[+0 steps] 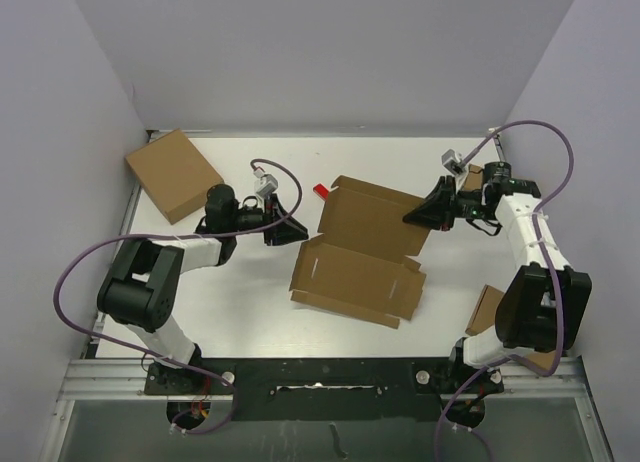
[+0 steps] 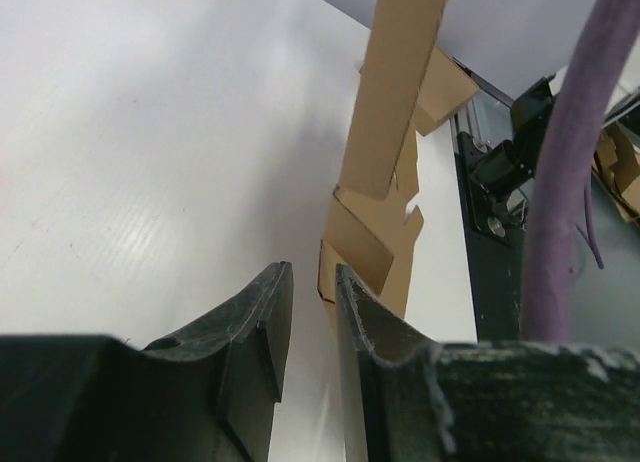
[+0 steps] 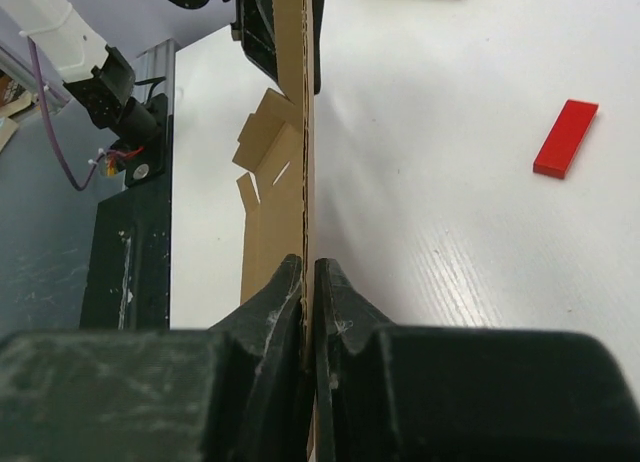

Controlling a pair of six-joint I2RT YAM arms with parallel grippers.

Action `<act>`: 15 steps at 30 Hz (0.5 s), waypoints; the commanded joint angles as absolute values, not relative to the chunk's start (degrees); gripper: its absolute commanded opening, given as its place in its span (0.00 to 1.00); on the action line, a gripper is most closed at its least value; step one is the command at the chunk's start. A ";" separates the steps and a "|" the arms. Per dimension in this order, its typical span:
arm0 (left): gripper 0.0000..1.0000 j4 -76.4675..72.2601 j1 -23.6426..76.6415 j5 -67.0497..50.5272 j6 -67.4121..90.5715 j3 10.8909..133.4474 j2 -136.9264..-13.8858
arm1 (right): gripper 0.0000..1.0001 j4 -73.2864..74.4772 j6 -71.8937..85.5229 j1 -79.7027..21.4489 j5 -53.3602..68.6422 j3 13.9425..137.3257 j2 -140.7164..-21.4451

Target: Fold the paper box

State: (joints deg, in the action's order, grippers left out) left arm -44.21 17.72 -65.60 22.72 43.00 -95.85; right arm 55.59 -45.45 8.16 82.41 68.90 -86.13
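Brown paper box (image 1: 358, 254) lies on the bench (image 1: 240, 312), a mostly open blank with some panels raised; closing it looks undone. Right pincer (image 3: 308, 272) pinches its right edge; left pincer (image 2: 312, 277), slightly spread and empty, hovers beside its left corner.

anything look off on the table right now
The small red block lies loose on the table by the far left corner of the paper box; it has no part in folding. The box itself sits askew, half folded, its right edge pinched in the right gripper.
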 commanded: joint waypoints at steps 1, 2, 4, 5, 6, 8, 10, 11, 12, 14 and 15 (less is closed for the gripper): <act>0.23 -63.44 18.05 -69.62 25.55 39.66 -94.54 | 0.00 67.63 -58.06 7.74 86.22 74.11 -83.31; 0.23 -65.64 18.07 -69.71 25.99 39.04 -94.20 | 0.00 69.75 -59.97 7.81 85.92 74.89 -83.22; 0.23 -68.60 18.18 -69.58 26.35 38.18 -93.56 | 0.00 73.51 -63.38 7.63 85.83 76.23 -82.85; 0.23 -69.68 18.14 -69.51 26.22 37.88 -93.09 | 0.00 75.63 -65.31 7.47 85.61 77.06 -82.71; 0.24 -70.56 18.11 -69.37 25.95 37.62 -92.58 | 0.00 77.39 -66.92 7.09 85.18 78.02 -82.54; 0.24 -71.50 18.26 -69.30 25.60 37.43 -91.66 | 0.00 80.17 -69.17 6.13 84.18 79.64 -82.13; 0.25 -72.14 18.58 -69.91 25.63 37.80 -90.85 | 0.00 81.07 -69.66 5.64 84.03 80.51 -81.51; 0.26 -72.33 18.96 -70.37 25.59 38.12 -90.43 | 0.00 81.26 -69.69 5.44 84.02 80.79 -81.22; 0.27 -72.45 19.37 -70.99 25.66 38.33 -90.07 | 0.00 81.37 -69.84 5.22 83.98 80.96 -80.94; 0.27 -72.63 20.11 -71.88 25.78 38.64 -89.55 | 0.00 81.68 -70.02 4.87 83.70 81.31 -80.53; 0.28 -72.79 20.47 -72.16 26.02 38.77 -89.29 | 0.00 81.95 -70.30 4.77 83.55 81.49 -80.46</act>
